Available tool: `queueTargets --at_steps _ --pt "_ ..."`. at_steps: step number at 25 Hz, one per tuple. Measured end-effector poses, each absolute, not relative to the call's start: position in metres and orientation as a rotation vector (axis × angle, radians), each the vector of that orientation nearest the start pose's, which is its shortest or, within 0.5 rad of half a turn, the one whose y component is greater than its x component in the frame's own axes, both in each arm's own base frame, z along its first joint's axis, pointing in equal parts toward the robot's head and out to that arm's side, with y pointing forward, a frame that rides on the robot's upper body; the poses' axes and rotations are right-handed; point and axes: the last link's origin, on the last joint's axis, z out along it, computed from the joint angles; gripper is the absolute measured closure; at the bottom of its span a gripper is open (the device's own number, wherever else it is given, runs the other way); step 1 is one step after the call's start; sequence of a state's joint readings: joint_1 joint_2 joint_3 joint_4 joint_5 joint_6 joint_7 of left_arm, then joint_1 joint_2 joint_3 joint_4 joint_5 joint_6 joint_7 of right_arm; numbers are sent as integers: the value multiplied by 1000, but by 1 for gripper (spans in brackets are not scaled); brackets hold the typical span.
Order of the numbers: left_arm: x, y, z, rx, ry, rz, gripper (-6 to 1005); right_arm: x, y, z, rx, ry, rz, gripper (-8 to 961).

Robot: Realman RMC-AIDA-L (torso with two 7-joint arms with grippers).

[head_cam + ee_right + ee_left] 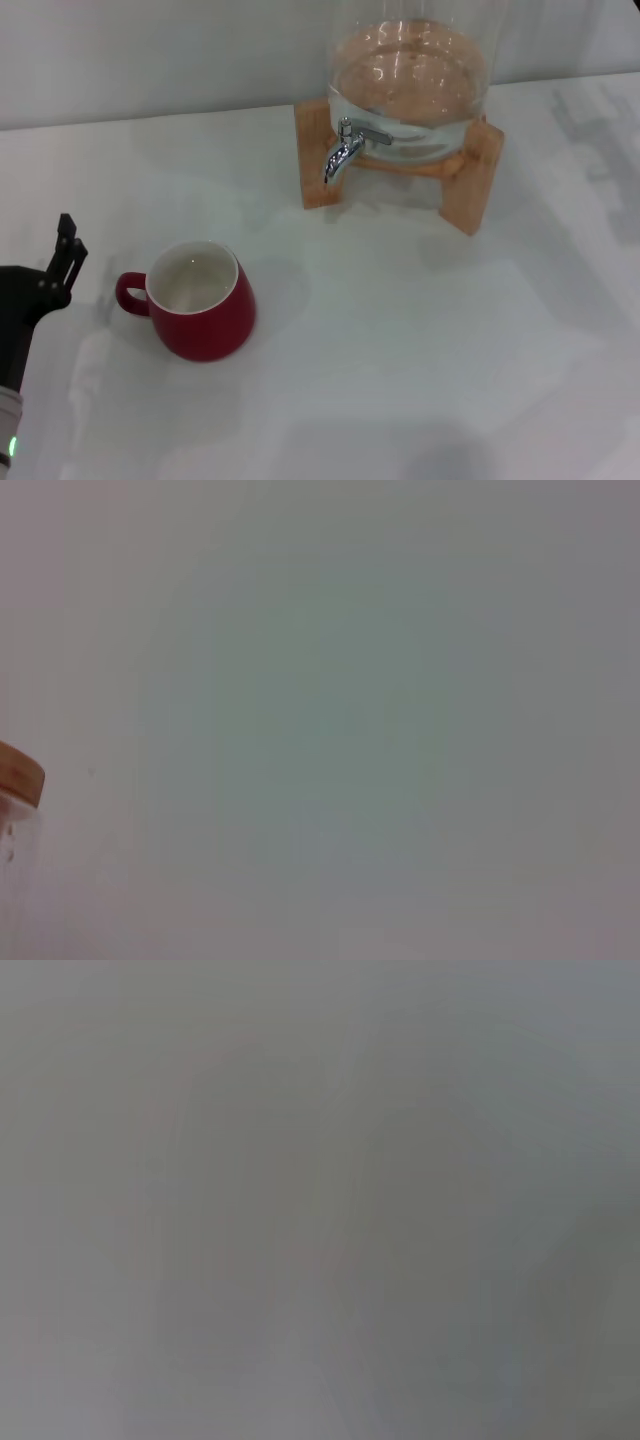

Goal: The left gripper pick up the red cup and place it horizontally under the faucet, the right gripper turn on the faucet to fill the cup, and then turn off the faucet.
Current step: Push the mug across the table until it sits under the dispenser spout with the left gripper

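The red cup [203,300] stands upright on the white table at the front left, its off-white inside showing and its loop handle pointing left. My left gripper [62,258] is at the left edge of the head view, just left of the cup's handle and apart from it. The chrome faucet [343,150] sticks out of the front of the glass jar at the back centre, its spout curving down over the bare table. My right gripper is out of view. The left wrist view shows only a grey blur.
The large clear glass jar [410,70] holds water and sits on a wooden stand [470,185] at the back. A wooden lid and the glass edge of a jar [18,780] show at the side of the right wrist view. The white table [420,360] stretches in front.
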State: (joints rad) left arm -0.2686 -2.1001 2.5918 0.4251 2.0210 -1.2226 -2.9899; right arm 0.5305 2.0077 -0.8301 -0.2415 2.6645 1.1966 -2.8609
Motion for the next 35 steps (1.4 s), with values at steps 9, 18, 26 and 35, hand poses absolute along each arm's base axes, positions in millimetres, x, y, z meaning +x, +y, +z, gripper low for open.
queueTargets --at_steps 9,18,26,35 --pt "-309 268 -70 -1665 -539 -646 120 314 391 109 -1383 269 766 251" --pt "-305 264 -78 -1704 -544 -655 120 313 394 109 -1381 270 752 251" --pt "-305 259 -81 -1702 -571 -656 121 309 397 108 -1397 259 757 251" --pt "-307 253 -80 -1679 -596 -665 121 313 400 111 -1397 276 729 251"
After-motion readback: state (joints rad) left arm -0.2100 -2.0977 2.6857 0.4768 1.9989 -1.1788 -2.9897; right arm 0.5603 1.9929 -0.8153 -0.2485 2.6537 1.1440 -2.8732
